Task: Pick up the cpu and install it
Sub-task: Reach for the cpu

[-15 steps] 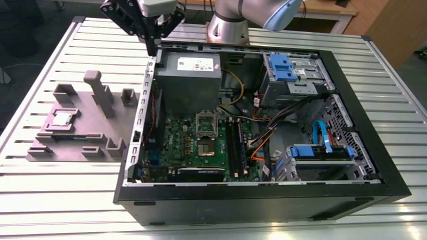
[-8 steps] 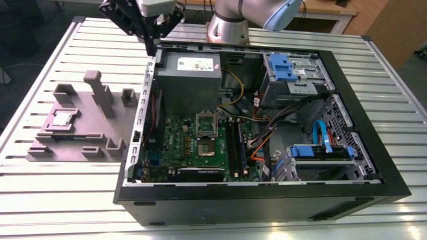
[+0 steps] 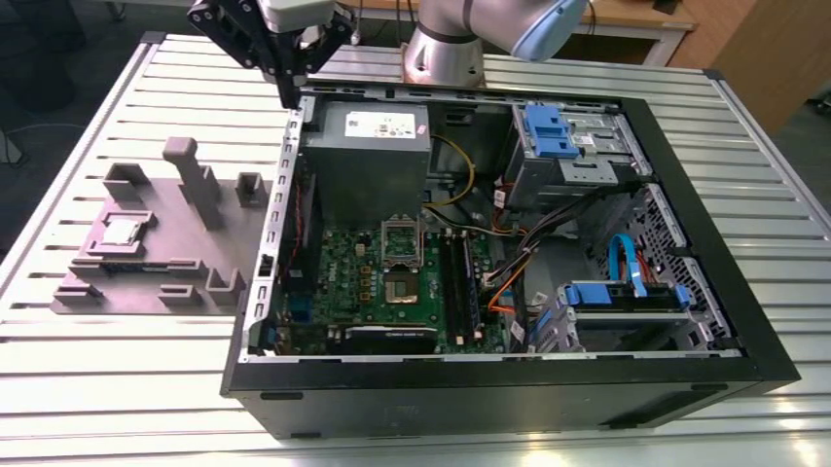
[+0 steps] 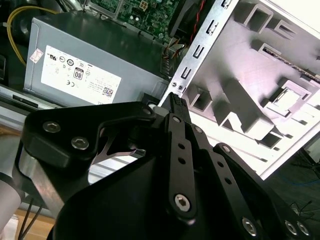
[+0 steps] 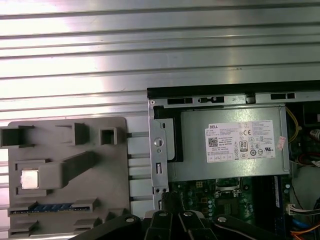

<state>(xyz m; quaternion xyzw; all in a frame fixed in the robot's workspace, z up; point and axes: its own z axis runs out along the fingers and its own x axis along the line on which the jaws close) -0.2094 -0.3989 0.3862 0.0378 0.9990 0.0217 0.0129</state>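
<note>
The cpu is a small silver square with a pale rim. It lies in a recess of the grey fixture plate, at the exterior view's left of the open computer case. It also shows as the cpu in the first wrist view and the cpu in the second. My gripper hangs above the case's back left corner, well away from the chip. Its black fingers meet at one tip and hold nothing. The motherboard socket lies inside the case.
A grey power supply box with a white label sits just inside the case below my gripper. Blue drive cages and loose cables fill the exterior view's right half. The arm's base stands behind the case on the slatted metal table.
</note>
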